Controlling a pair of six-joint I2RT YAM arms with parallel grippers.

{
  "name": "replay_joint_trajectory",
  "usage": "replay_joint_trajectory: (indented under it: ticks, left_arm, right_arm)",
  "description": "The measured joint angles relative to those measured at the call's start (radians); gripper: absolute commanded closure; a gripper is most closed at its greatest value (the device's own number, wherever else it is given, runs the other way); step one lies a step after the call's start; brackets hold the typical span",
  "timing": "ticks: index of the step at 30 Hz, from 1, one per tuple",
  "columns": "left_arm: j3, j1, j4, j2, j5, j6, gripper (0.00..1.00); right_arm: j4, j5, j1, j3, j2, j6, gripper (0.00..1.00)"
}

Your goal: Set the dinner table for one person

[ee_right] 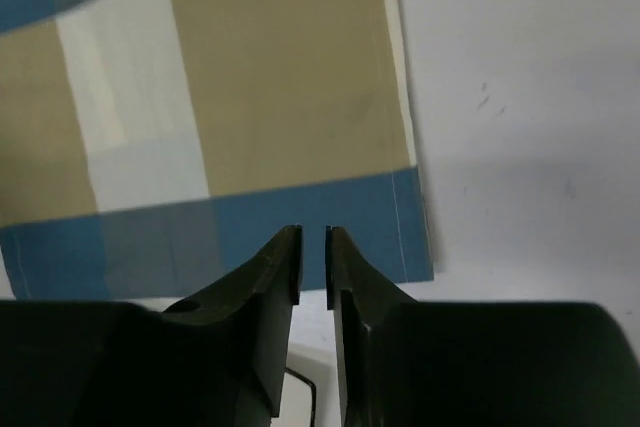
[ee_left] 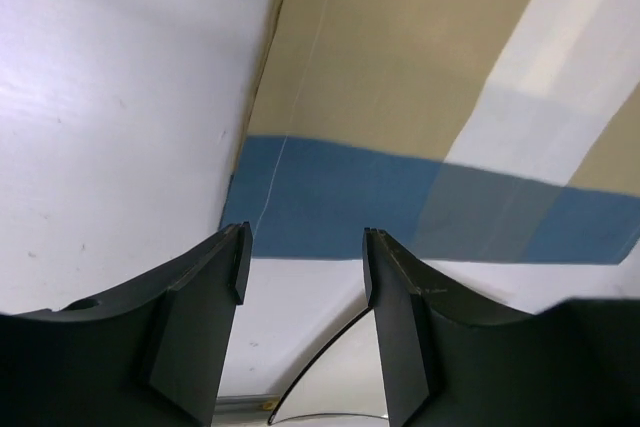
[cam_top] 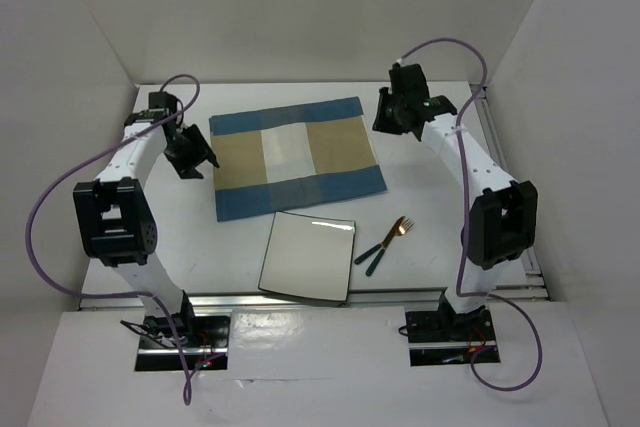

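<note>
My left gripper [ee_left: 305,247] hangs with its jaws parted and empty, just off the left edge of the blue-and-tan placemat [cam_top: 297,158]. My right gripper [ee_right: 312,247] is pinched almost together on nothing, by the placemat's right edge. The white dinner table [cam_top: 240,247] lies beneath both, carrying the placemat, a square white plate [cam_top: 309,257] and a teal-handled fork [cam_top: 383,240].
</note>
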Motion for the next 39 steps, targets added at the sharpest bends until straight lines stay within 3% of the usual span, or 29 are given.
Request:
replay_joint_trajectory:
  ticks: [1,4,6,12,23,27,30,31,32,34,35,39]
  left_arm:
    - [-0.047,-0.002,0.001,-0.027,0.004,-0.014,0.35]
    - [-0.169,-0.006,0.012,-0.063,0.013,-0.041,0.29]
    - [-0.236,-0.011,0.014,-0.064,0.014,-0.061,0.22]
    - [-0.367,0.009,0.011,-0.1,0.002,-0.108,0.22]
    - [-0.417,0.047,0.054,-0.127,-0.004,-0.129,0.25]
    - [-0.417,0.05,0.066,-0.127,0.0,-0.13,0.28]
    - [-0.417,0.05,0.067,-0.127,0.001,-0.13,0.28]
    - [-0.417,0.05,0.067,-0.127,0.002,-0.129,0.28]
    - [-0.417,0.05,0.067,-0.127,0.004,-0.126,0.28]
    - [-0.412,0.05,0.066,-0.127,0.007,-0.122,0.29]
    - [-0.408,0.05,0.066,-0.127,0.007,-0.12,0.29]
    - [-0.379,0.05,0.067,-0.127,0.017,-0.111,0.3]
  right_arm:
    - [0.003,-0.042,-0.011,-0.04,0.004,0.004,0.71]
    - [0.006,-0.172,-0.071,-0.156,0.05,0.034,0.39]
    - [0.005,-0.246,-0.111,-0.219,0.089,0.055,0.27]
    - [0.02,-0.34,-0.162,-0.294,0.122,0.111,0.29]
    - [0.146,-0.372,-0.176,-0.476,0.115,0.258,0.3]
    - [0.174,-0.378,-0.175,-0.51,0.105,0.304,0.33]
    - [0.218,-0.377,-0.169,-0.526,0.105,0.337,0.48]
    - [0.231,-0.376,-0.168,-0.531,0.105,0.346,0.54]
    - [0.246,-0.371,-0.165,-0.538,0.105,0.358,0.69]
    - [0.266,-0.36,-0.16,-0.547,0.105,0.376,0.86]
    - [0.269,-0.349,-0.158,-0.547,0.105,0.386,1.0]
    - [0.293,-0.292,-0.148,-0.571,0.083,0.416,1.0]
